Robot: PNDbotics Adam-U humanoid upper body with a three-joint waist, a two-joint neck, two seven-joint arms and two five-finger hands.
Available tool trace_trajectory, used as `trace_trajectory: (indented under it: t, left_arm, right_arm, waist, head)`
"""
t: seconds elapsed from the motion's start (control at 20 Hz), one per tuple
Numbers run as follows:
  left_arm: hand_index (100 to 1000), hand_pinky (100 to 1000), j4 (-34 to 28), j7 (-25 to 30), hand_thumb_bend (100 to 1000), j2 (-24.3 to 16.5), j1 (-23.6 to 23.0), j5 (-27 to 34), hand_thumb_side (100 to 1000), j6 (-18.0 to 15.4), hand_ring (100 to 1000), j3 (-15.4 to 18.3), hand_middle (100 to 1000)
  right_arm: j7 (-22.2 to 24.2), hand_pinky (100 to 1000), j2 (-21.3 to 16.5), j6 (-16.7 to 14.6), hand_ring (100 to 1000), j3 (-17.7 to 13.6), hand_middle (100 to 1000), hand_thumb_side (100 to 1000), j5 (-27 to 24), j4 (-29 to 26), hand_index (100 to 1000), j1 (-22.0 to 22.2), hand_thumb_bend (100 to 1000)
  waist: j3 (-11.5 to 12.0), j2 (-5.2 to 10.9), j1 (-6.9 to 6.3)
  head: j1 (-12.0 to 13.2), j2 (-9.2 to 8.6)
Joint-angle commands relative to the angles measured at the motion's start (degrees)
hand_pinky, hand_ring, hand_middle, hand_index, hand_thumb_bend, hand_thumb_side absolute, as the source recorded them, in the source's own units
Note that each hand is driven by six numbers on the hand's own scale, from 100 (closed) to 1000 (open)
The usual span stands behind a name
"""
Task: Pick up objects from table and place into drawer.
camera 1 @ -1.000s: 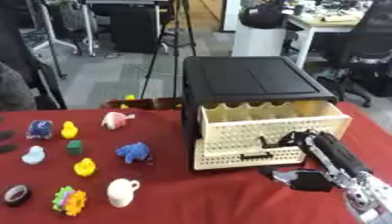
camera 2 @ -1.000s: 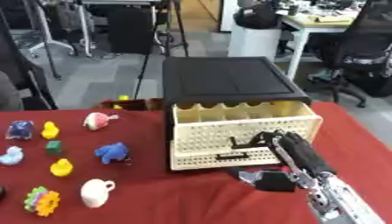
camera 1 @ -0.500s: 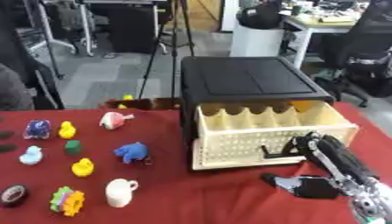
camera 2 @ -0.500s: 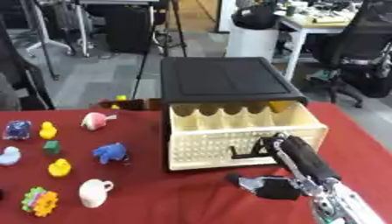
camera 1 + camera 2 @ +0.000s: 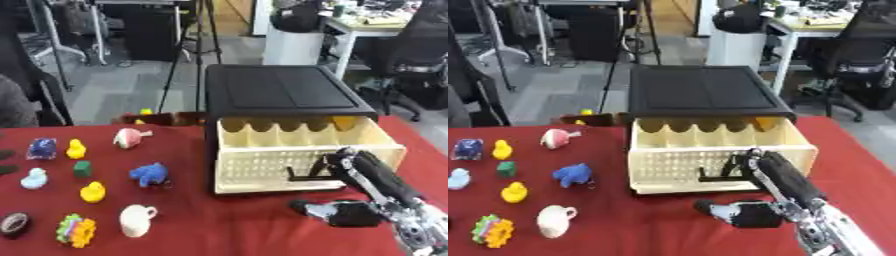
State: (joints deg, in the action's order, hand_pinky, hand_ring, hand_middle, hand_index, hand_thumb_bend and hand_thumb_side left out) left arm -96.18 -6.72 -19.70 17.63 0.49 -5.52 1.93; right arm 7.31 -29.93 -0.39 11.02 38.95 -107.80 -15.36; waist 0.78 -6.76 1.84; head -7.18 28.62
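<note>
Cream drawer (image 5: 302,157) pulled open under black cabinet (image 5: 280,92). Your right hand (image 5: 346,212) in front of it, finger curl unclear. On red table (image 5: 201,225) left: two yellow ducks (image 5: 76,148) (image 5: 92,192), one blue elephant (image 5: 149,173), one white mug (image 5: 137,220).

The drawer (image 5: 302,155) is found pulled out toward the near side from under the cabinet (image 5: 282,92), at the table's (image 5: 219,225) right half. The right hand (image 5: 346,212) is located near of the drawer front. The toys (image 5: 92,175) are laid out at left, well apart from the drawer.
</note>
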Motion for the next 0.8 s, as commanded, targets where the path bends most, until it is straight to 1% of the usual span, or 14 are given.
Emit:
trace_trajectory:
  t: [0.05, 0.65, 0.7, 0.8]
  left_arm:
    - [876, 736, -0.68, -0.04, 1000, -1.35, 0.62, 0.03, 1000, -0.03, 794, 0.24, 872]
    - [876, 735, -0.58, -0.14, 1000, -1.47, 0.45, -0.01, 1000, -0.03, 794, 0.38, 872]
    - [876, 735, -0.55, -0.15, 1000, -1.47, 0.43, -0.02, 1000, -0.02, 795, 0.4, 872]
    - [876, 735, -0.48, -0.16, 1000, -1.49, 0.41, -0.05, 1000, 0.02, 795, 0.43, 872]
  right_arm:
    - [0.6, 100, -0.83, -0.16, 100, -0.02, 100, 723, -0.76, -1.67, 577, -0.66, 681]
    - [0.47, 100, -1.18, 0.24, 100, -0.84, 100, 724, -0.33, -2.55, 578, 0.83, 682]
    - [0.36, 100, -1.2, 0.31, 100, -1.01, 107, 726, -0.26, -2.68, 607, 0.96, 683]
    - [0.01, 100, -1.24, 0.53, 100, -1.48, 117, 727, -0.09, -2.99, 628, 1.27, 682]
  waist:
    - [-0.03, 0.77, -0.1]
    - [-0.18, 0.88, -0.02]
    - [-0.21, 0.88, -0.01]
    - [-0.25, 0.89, 0.01]
  head:
    - [-0.12, 0.22]
    - [0.01, 0.22]
    - [0.05, 0.23]
    - [0.12, 0.22]
